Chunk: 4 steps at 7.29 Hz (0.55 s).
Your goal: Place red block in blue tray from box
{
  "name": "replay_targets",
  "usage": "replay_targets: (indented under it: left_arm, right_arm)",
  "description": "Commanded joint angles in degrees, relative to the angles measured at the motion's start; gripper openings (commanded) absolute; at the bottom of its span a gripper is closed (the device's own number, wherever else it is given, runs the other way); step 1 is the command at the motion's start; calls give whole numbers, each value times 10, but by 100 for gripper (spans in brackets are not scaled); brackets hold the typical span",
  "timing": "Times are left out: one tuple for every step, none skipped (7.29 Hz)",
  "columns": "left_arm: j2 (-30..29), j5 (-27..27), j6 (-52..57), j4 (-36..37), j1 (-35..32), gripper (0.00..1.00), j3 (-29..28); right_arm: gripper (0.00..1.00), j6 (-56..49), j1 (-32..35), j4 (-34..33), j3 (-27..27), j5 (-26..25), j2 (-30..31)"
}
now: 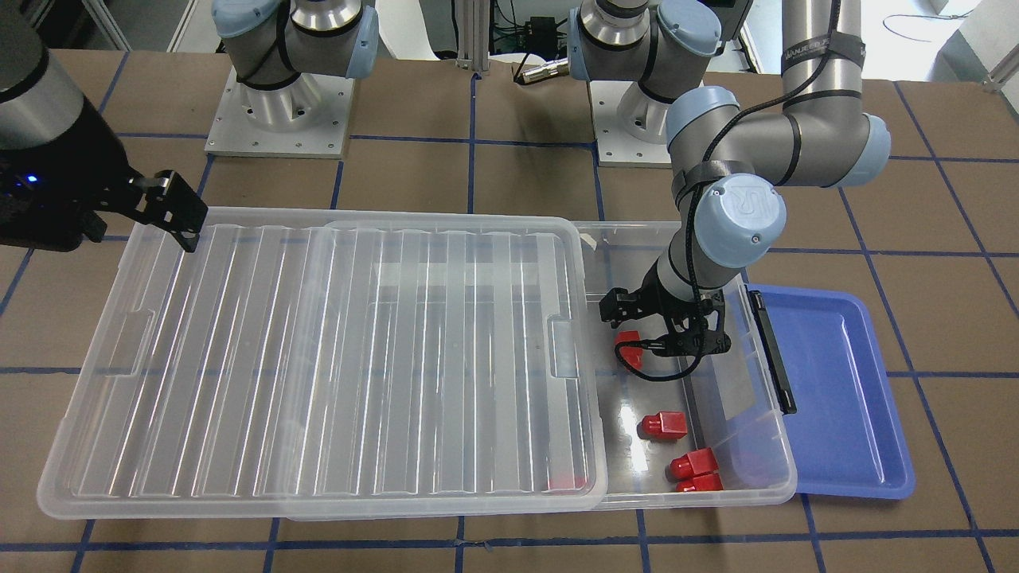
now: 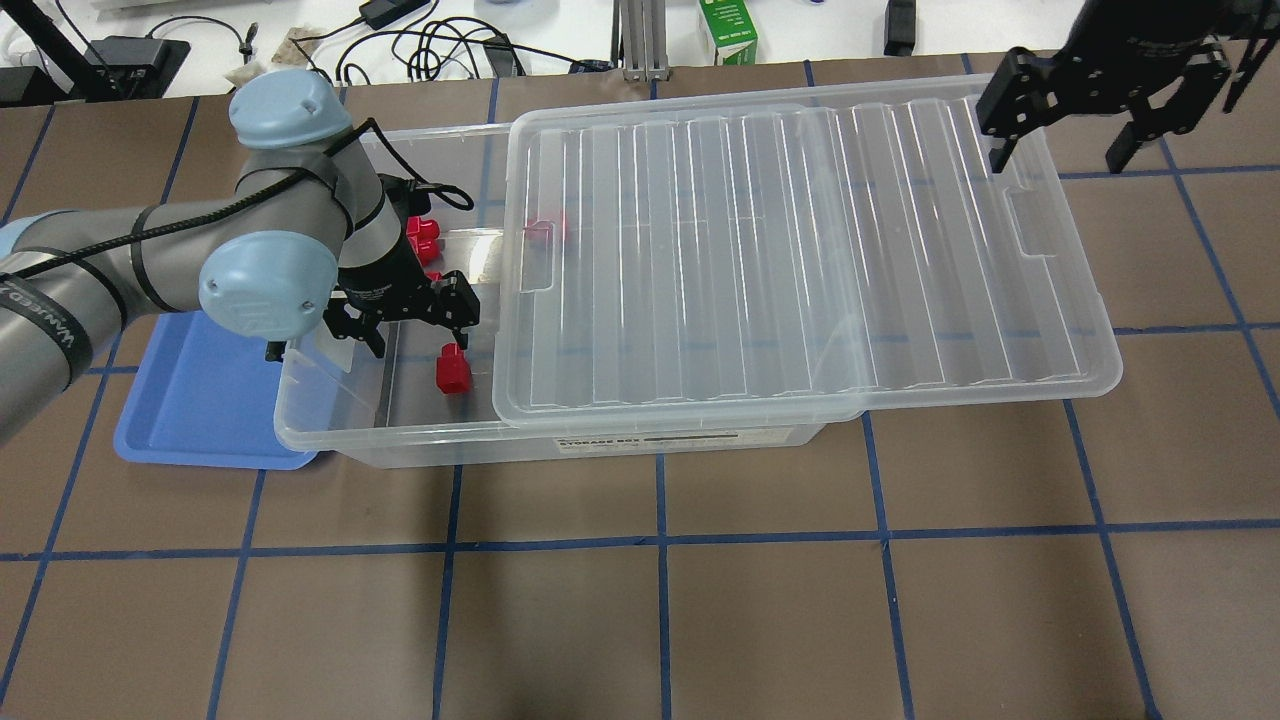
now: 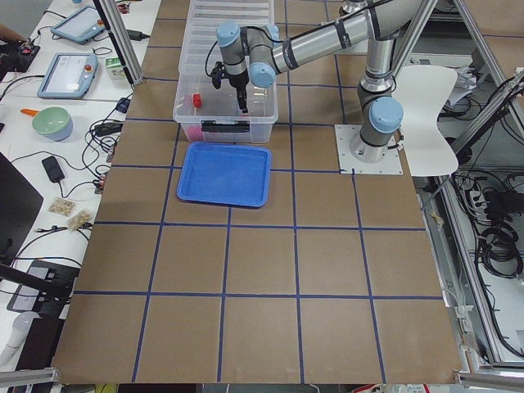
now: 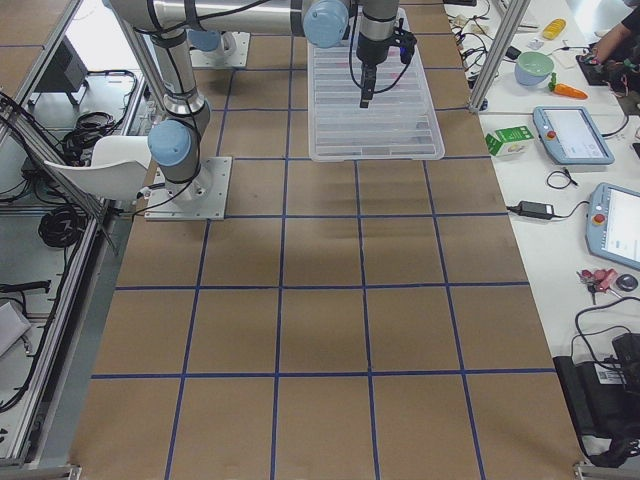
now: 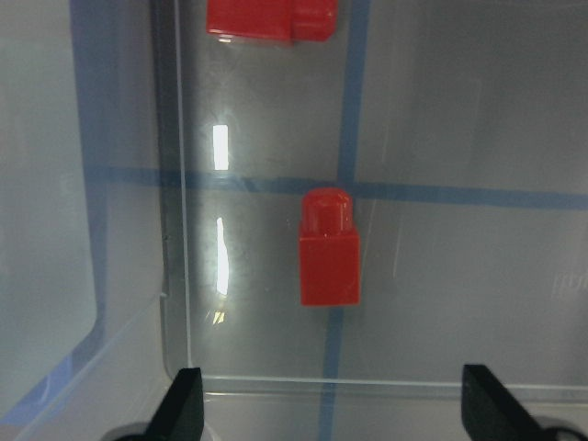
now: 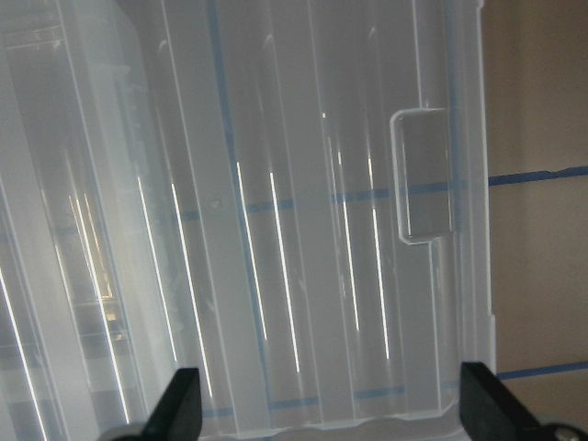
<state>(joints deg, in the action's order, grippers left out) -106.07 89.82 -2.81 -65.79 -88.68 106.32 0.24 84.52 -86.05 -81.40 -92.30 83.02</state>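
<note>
Left gripper (image 5: pixel 331 409) is down in the open end of the box (image 2: pixel 600 440), fingers spread wide with only their tips showing at the bottom of the wrist view. The red block (image 5: pixel 329 248) lies loose on the clear floor just ahead, ungripped. Overhead, the left arm (image 2: pixel 265 285) and the box end cover part of the blue tray (image 2: pixel 200 420) at left, and the ribbed lid (image 2: pixel 800 250) blurs another red piece (image 2: pixel 548 228) beneath it; right gripper (image 2: pixel 1060 150), jaws apart, hangs over the lid's upper-right corner, its body cut off by the frame.
</note>
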Motion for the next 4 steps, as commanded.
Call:
replay_targets:
  left_arm:
    - [-31, -2, -1, 59, 0, 100, 28]
    - [-43, -8, -1, 95, 0, 100, 48]
    - [-58, -35, -1, 129, 2, 100, 67]
    - [-67, -39, -1, 138, 2, 100, 69]
  right_arm:
    - [100, 15, 15, -3, -2, 1, -6]
    - [100, 15, 14, -4, 0, 2, -5]
    - [100, 21, 14, -6, -2, 5, -6]
    - [100, 24, 14, -6, -3, 5, -10]
